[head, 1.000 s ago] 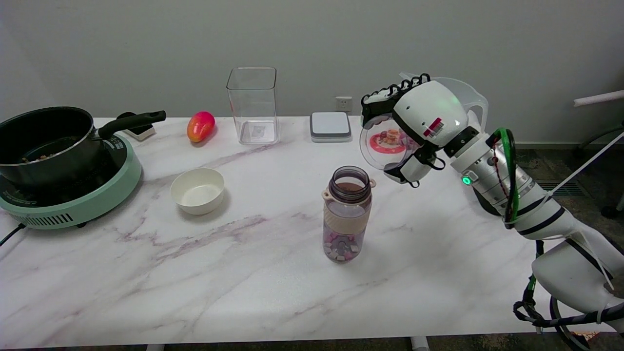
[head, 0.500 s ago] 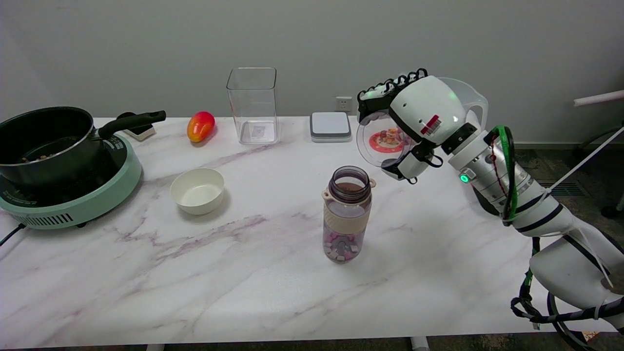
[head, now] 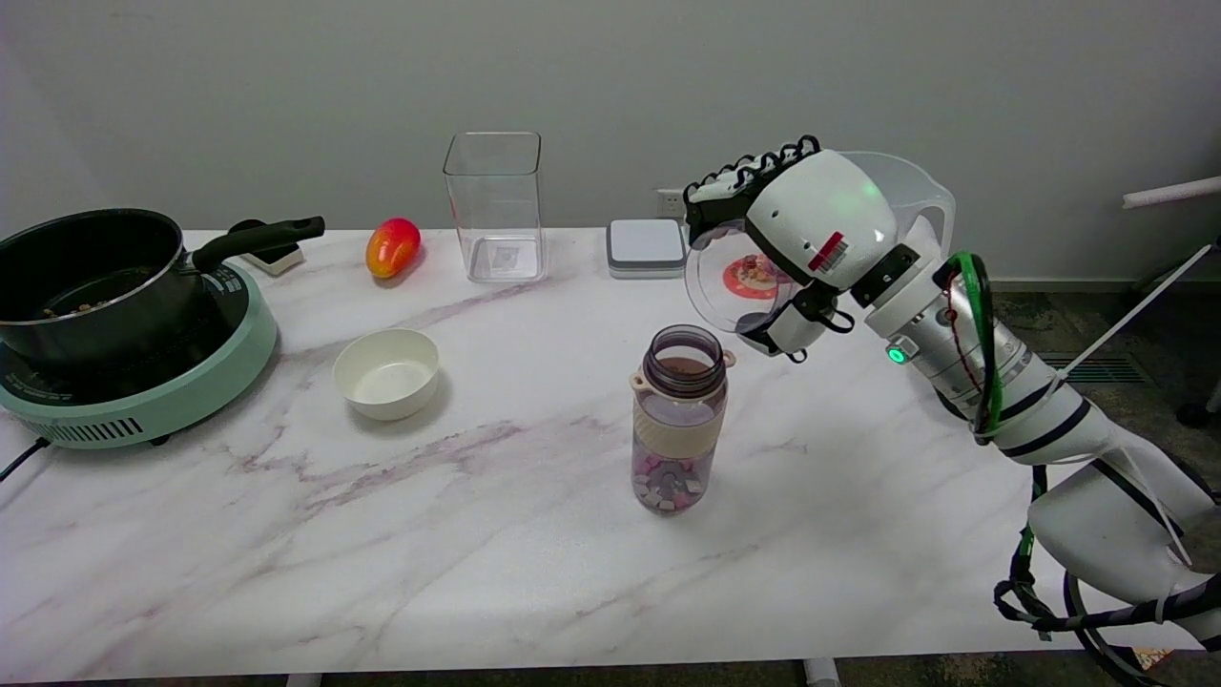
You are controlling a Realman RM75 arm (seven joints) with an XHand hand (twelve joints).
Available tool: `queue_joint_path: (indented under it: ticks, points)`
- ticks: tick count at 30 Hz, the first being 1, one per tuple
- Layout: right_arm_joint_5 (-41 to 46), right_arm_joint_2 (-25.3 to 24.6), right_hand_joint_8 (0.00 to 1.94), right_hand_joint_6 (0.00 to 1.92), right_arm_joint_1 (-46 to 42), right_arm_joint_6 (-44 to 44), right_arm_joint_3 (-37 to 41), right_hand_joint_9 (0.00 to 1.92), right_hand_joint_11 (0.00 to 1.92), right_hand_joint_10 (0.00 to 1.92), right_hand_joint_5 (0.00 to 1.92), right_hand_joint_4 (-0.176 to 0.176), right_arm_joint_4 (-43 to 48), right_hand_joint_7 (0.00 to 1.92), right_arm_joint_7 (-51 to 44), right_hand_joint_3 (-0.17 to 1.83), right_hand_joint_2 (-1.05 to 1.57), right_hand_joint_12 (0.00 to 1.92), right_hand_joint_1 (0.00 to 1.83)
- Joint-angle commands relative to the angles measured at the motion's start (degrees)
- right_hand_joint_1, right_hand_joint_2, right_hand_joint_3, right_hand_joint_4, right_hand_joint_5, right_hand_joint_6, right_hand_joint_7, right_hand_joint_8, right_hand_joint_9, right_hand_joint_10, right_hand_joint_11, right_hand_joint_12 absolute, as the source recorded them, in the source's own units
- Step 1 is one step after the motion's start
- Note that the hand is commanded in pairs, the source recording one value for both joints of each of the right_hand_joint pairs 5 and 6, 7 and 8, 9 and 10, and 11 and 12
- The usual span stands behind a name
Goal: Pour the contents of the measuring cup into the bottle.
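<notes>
A clear plastic measuring cup (head: 730,277) hangs tilted in the air, its base turned toward me and small coloured pieces showing through it. My right hand (head: 796,239) grips the cup, fingers wrapped over its top and side. An open bottle (head: 678,420) with a beige band stands upright on the table just below and left of the cup. Small pink, white and purple pieces lie in the bottle's bottom. The cup's spout sticks out to the right of the hand.
A white bowl (head: 387,372) sits left of the bottle. Farther left a black pot (head: 86,277) rests on a green cooker (head: 143,382). A mango (head: 392,246), a clear square container (head: 495,205) and a grey scale (head: 646,247) line the back edge.
My right hand has carried the tilted measuring cup leftward, closer above the bottle's mouth. The bottle has not moved.
</notes>
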Motion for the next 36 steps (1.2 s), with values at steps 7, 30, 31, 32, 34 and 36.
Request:
queue_joint_path:
  ticks: [7, 30, 31, 32, 34, 36]
  points:
    - [-5.29, 1.52, 1.44, 1.44, 3.26, 0.20, -2.07, 1.34, 1.15, 1.34, 1.44, 0.000, -0.07, 1.44, -1.06, 0.99, 0.56, 1.15, 1.61]
    - [-9.52, 2.52, 1.44, 1.43, 3.65, -1.36, -2.39, 1.34, 1.16, 1.34, 1.43, 0.000, 0.06, 1.44, 0.01, 1.02, 0.55, 1.16, 1.61]
    - [-9.52, 2.52, 1.44, 1.43, 3.65, -1.28, -2.39, 1.34, 1.16, 1.34, 1.43, 0.000, 0.09, 1.44, -0.10, 1.02, 0.55, 1.16, 1.61]
    - [-9.57, 2.52, 1.44, 1.44, 3.61, -1.20, -2.39, 1.34, 1.16, 1.34, 1.44, 0.000, 0.09, 1.44, -0.18, 1.02, 0.56, 1.16, 1.61]
    - [-9.88, 2.44, 1.44, 1.44, 3.50, -1.00, -2.27, 1.34, 1.16, 1.34, 1.44, 0.000, 0.09, 1.44, -0.34, 1.02, 0.56, 1.16, 1.61]
    - [-10.40, 2.44, 1.44, 1.43, 3.41, -0.88, -2.03, 1.34, 1.17, 1.34, 1.43, 0.000, 0.09, 1.44, -0.62, 1.02, 0.55, 1.17, 1.60]
